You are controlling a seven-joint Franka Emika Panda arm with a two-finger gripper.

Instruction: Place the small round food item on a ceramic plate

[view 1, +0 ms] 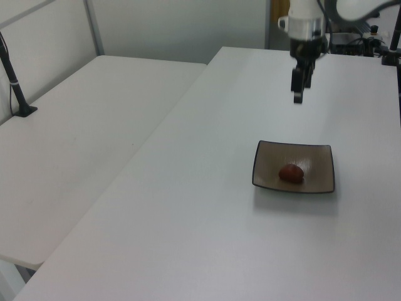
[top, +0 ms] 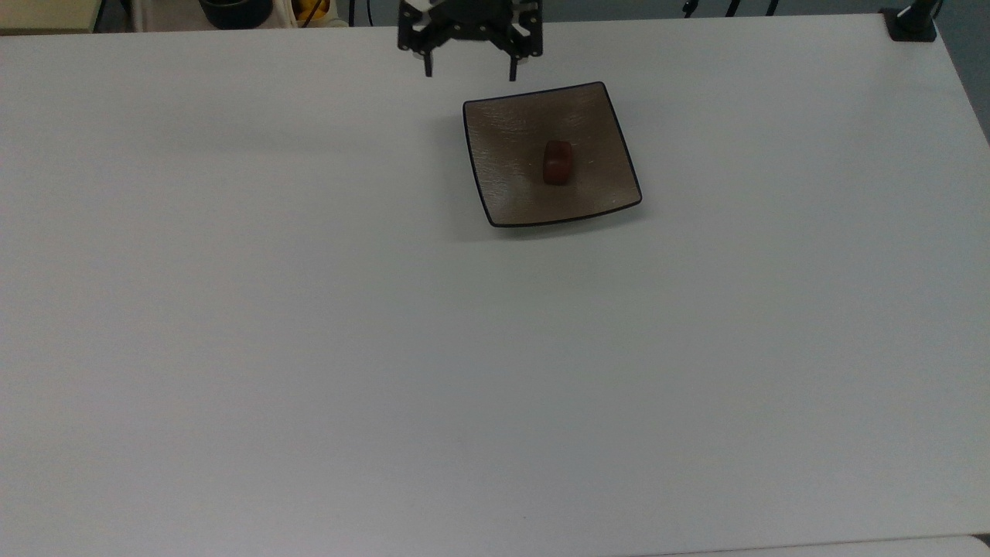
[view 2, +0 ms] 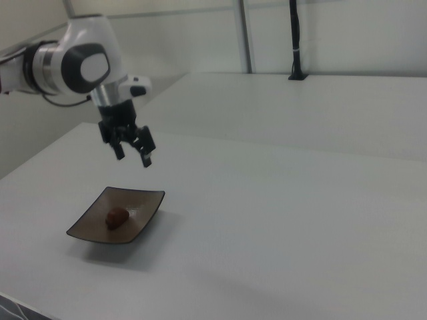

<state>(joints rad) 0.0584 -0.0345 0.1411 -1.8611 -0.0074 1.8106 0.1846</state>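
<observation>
Hanging above table [top: 309,309] | gripper [top: 469,75] spread, empty, pointing down

A broad white surface [top: 309,348] is seen. A second white table [view 1: 81,125] is set beside it, with a black post [view 1: 12,75] mounted.

My food item [top: 558,162] is a small, dark reddish-brown, rounded chunk lying near the middle of my plate [top: 503,147]. The plate is square and brown, black-rimmed with upturned corners, flat on the table near its far edge in the top view.
</observation>
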